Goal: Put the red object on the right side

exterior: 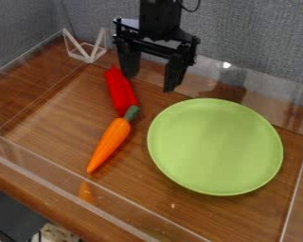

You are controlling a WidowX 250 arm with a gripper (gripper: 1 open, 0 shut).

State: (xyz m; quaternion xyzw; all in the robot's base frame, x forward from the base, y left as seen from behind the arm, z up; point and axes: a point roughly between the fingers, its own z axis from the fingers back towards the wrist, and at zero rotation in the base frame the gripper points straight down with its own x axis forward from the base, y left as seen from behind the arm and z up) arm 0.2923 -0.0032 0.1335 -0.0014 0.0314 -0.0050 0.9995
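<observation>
From my station the job read as not yet begun. The red object (120,90) lay flat on the wooden table (53,113), well left of the light-green plate (215,146) that marks the right side, and nothing rested on that plate. Its lower end sat right by the green tip of the orange carrot (110,144), close enough that I could not tell whether the 2 touched. The carrot ran on diagonally toward the near-left edge.

What was left, as I judged it, was the whole sequence: descend, grasp the red piece, lift it, carry it across to the plate and release.

The gripper (153,71) hung over the far part of the table, pointing straight down from the black arm above it. Its 2 dark fingers (174,72) stood wide apart with nothing between them. The left finger appeared just above the upper end of the red piece, the right one nearer the plate's far rim, so the tool seemed offset to the right of its target rather than centred over it. I judged a small shift left would be needed, and care to keep the carrot undisturbed.

A white wire stand (79,44) stood in the far-left corner, clear of the work.
</observation>
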